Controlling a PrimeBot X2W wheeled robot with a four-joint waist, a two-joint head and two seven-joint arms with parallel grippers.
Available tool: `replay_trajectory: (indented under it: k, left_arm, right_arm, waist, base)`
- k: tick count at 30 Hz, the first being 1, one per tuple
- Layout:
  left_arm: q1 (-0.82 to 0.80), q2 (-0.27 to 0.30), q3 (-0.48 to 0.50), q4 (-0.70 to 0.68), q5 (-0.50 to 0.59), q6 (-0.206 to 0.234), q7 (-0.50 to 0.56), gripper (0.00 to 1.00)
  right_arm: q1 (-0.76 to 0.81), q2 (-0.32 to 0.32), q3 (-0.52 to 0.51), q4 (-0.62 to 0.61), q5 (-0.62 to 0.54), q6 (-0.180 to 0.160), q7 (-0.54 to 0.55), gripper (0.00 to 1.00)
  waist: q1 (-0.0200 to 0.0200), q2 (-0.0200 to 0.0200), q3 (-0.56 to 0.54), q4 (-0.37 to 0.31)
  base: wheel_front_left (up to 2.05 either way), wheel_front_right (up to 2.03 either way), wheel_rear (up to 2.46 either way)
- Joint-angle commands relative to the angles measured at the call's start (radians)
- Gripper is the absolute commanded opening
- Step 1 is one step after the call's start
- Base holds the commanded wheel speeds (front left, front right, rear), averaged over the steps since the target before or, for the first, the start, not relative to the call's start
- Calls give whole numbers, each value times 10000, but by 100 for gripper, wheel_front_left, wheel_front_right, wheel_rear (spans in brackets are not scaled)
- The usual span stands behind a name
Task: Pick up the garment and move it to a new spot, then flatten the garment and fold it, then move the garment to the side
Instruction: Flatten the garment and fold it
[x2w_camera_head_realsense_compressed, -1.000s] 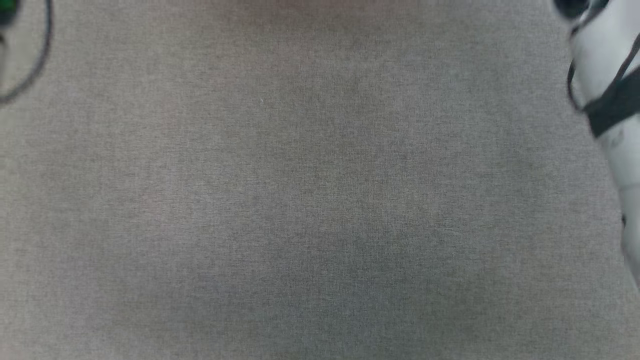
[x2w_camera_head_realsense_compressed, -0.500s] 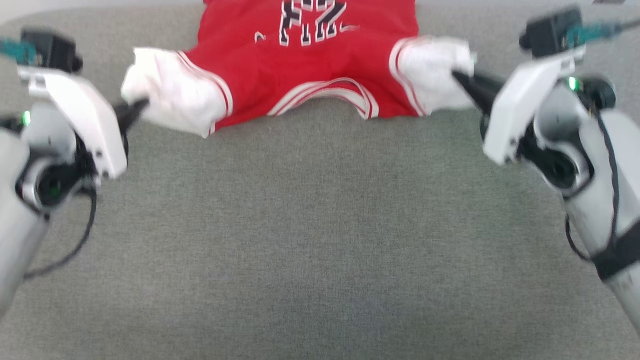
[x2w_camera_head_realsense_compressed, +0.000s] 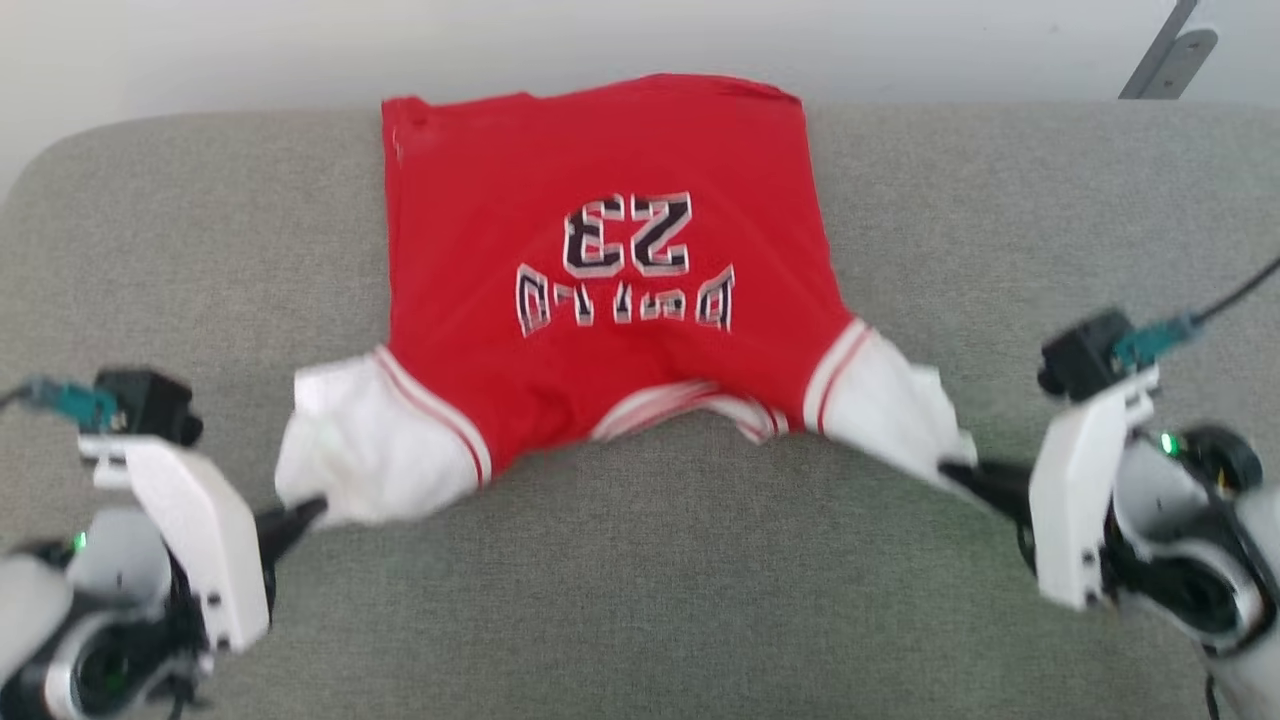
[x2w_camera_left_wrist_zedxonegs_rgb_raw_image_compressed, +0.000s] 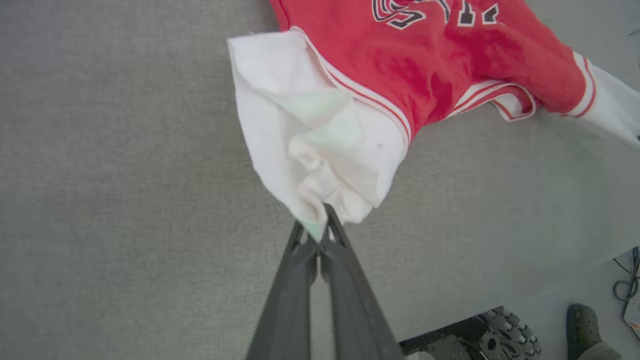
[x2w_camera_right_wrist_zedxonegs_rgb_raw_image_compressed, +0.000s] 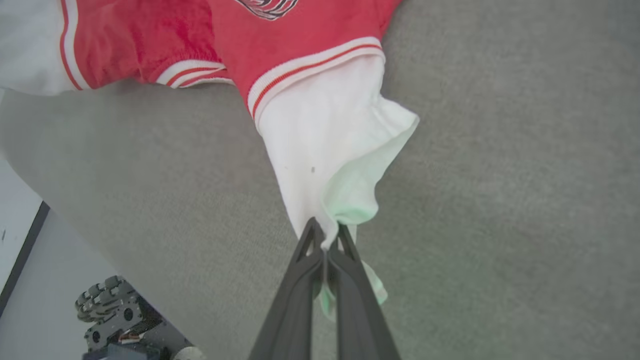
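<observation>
Garment, 1, held at 2 sleeves by left pincer and right pincer.

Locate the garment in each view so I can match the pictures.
Head view: the garment upper centre, number upside down.
Left wrist view: top, centre to right; left tool pinches its sleeve.
Right wrist view: top, left to centre; right tool pinches the other sleeve.
Shared landmark: the striped neckline.

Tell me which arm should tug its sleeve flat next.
Left, likely: the left end effector is shut on a bunched, slack sleeve of the garment; the right end effector holds its sleeve stretched out.
</observation>
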Motion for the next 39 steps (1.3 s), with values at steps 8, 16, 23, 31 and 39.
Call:
replay_trajectory:
  k: [8,16,23,31,39]
  left_arm:
    - [1905,962,-1,-1826,-681,1085,-534,0]
    - [3083,1209,-386,-2449,-1142,1594,-554,0]
    - [3185,720,-470,-2041,-1148,1371,-816,0]
    - [2837,351,-404,-1442,-920,1005,-1002,0]
    - [2711,313,-160,-1416,-901,793,-1281,0]
  right_arm:
    - [2811,166,-1319,-2129,-61,-3,1827,0]
    - [4905,753,-2315,-3684,-415,-3,3439,0]
    - [5020,1010,-2203,-3718,-1244,-3,3325,0]
    - [4277,891,-1501,-2656,-2227,-3,2003,100]
    - [3615,1085,-2560,-4160,-2334,-3,2262,100]
  waist:
    - [0,0,58,11]
    - [0,0,367,42]
    - [0,0,604,92]
    - [0,0,790,118]
    - [0,0,1006,173]
  base:
    - [0,0,0]
    - [0,0,0]
    - [0,0,0]
    - [0,0,0]
    - [0,0,0]
